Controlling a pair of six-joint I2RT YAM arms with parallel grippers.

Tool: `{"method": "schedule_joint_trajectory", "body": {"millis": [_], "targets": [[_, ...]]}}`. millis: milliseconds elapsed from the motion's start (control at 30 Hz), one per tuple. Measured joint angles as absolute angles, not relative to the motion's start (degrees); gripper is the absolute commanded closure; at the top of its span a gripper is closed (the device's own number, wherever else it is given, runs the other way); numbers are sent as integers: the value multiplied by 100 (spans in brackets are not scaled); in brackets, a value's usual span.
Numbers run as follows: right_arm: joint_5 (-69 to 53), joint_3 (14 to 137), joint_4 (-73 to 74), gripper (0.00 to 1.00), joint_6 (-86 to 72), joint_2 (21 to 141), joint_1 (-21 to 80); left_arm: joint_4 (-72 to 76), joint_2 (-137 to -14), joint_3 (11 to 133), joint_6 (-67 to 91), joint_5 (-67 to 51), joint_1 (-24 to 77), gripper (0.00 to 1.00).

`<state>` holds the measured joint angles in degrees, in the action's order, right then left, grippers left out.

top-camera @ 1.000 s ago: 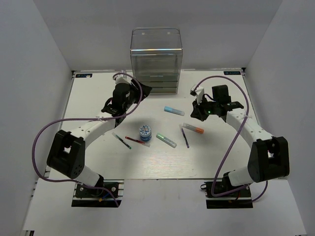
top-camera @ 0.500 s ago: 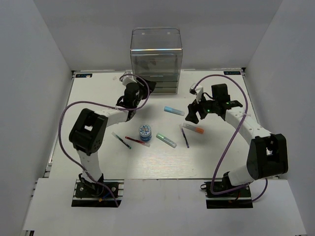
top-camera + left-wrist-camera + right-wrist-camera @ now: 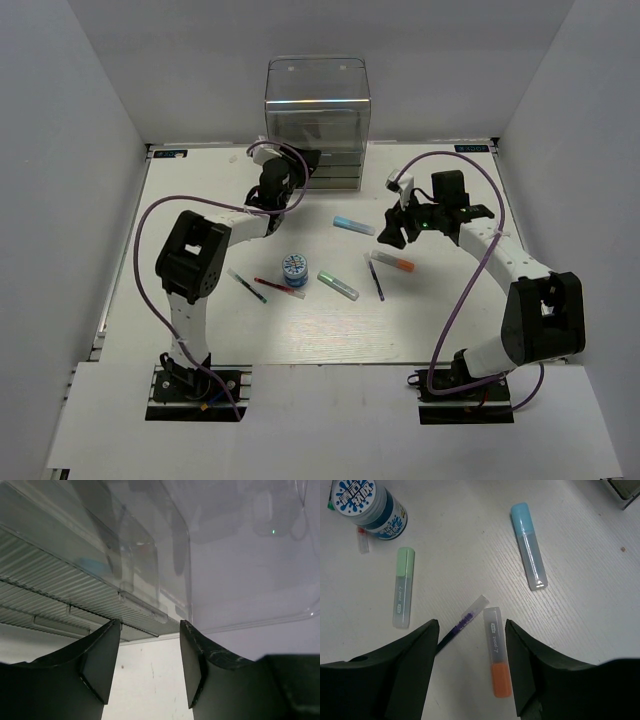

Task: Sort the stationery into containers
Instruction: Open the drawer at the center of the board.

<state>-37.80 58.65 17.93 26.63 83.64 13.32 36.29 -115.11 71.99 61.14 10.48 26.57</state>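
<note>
The clear cabinet [image 3: 317, 110] stands at the table's back edge, and my left gripper [image 3: 298, 166] is right at its lower drawers, open. In the left wrist view the open left gripper [image 3: 150, 626] has nothing between its fingers, and a drawer's lip [image 3: 142, 607] lies just ahead. My right gripper [image 3: 393, 232] hovers open above the orange-capped marker [image 3: 393, 263]. In the right wrist view that marker [image 3: 497, 660] lies between the fingers of the right gripper [image 3: 471, 628], with the dark thin pen [image 3: 462, 622] beside it. Light blue marker [image 3: 529, 552], green-white marker [image 3: 403, 587] and blue-white jar [image 3: 370, 505] lie farther off.
A red pen [image 3: 278, 287] and a green-tipped pen [image 3: 247, 287] lie left of the jar [image 3: 295, 269]. The light blue marker [image 3: 353, 225] lies mid-table between the two arms. White walls close in the table on the left, right and back.
My left arm has swung forward and right until its gripper is at the cabinet's drawers. The right gripper has shifted slightly left over the orange-capped marker and its jaws have opened.
</note>
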Motion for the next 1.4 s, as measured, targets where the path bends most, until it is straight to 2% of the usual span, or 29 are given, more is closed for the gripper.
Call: {"method": "schedule_joint_trajectory", "body": {"millis": [500,567,667,833,933,1100,1400], "targets": [[-3896,5865,1796,43,2755,8364,1240,4025,-12077,7454,6716,1363,2563,48],[-3918,5865,1796,43,2764,8364,1236,4082,-12086,7474,6781,1404,2558,52],[-3948,5865,1798,46,2773,8364,1236,4213,-12119,7516,6866,1428,2543,63],[-4045,5865,1800,56,2838,8364,1234,4281,-12193,7524,6997,1444,2488,82],[-4101,5865,1826,59,2912,8364,1223,4431,-12234,7487,7102,1444,2475,88],[-4211,5863,1909,59,3120,8364,1223,4777,-12248,7308,7210,1400,2469,100],[-4392,5835,2082,60,3557,8361,1251,5293,-12132,6971,7210,1245,2449,100]]}}
